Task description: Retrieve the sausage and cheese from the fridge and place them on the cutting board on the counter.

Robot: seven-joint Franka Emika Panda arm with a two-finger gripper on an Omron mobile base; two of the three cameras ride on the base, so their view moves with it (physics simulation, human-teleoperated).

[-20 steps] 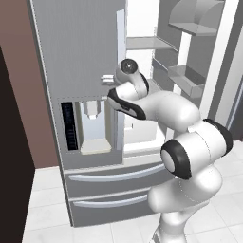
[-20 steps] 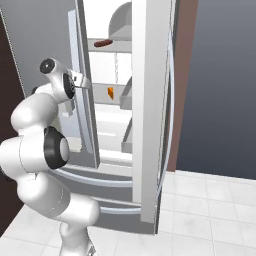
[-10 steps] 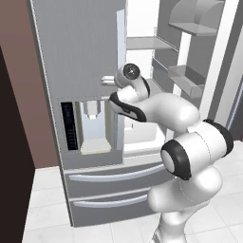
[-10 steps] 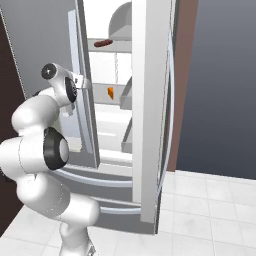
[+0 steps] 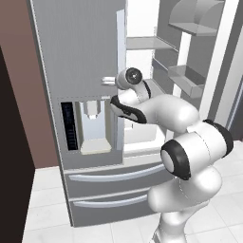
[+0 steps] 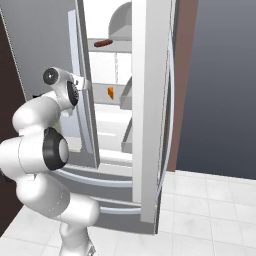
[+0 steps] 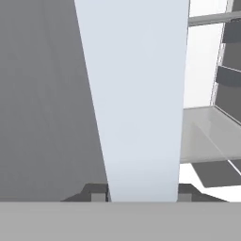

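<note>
Two dark fingertips [image 7: 97, 194] stand on either side of the pale vertical handle [image 7: 136, 99] on the fridge [image 5: 78, 57] left door, the gripper [image 7: 141, 194] closed around it. Inside, past the open right door [image 6: 150, 115], the sausage [image 6: 101, 43] lies on an upper shelf and the cheese [image 6: 110, 92] one shelf lower, both well apart from the gripper.

Door handle [image 7: 139, 94] ahead — interior (right) open
</note>
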